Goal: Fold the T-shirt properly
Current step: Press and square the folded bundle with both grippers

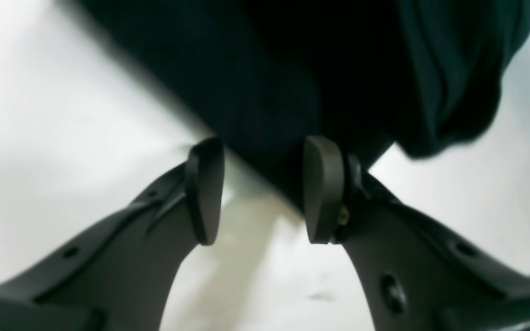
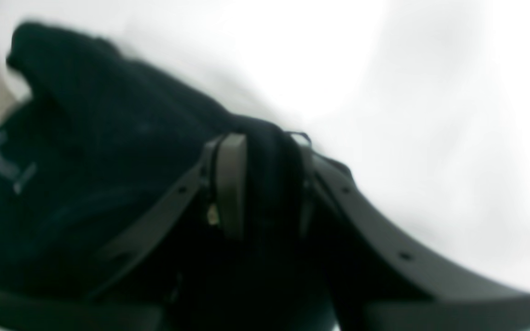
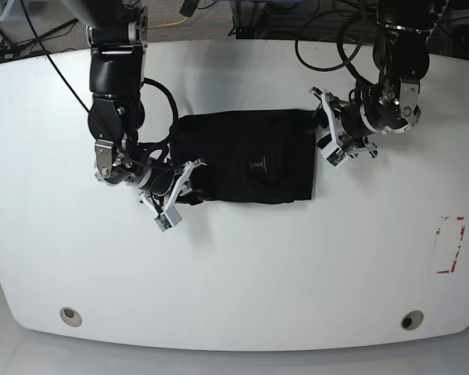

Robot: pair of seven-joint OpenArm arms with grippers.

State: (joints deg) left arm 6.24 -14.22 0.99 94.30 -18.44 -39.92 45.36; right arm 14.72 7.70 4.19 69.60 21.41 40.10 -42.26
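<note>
T-shirt (image 3: pixel 246 158), black, mid-worktop (image 3: pixel 242 281), already a compact rectangle, likely a fold or two left; right claw (image 2: pixel 265 184) clamped on its bunched edge, left claw (image 1: pixel 265 191) apart at the opposite edge, gripping nothing.

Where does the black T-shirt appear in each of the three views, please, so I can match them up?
Left wrist: T-shirt fills the top centre, its edge between the open left gripper pads.
Right wrist: T-shirt fills the left and centre, pinched in the right gripper.
Base: T-shirt lies mid-table between both arms.
Shared landmark: the white table.
</note>
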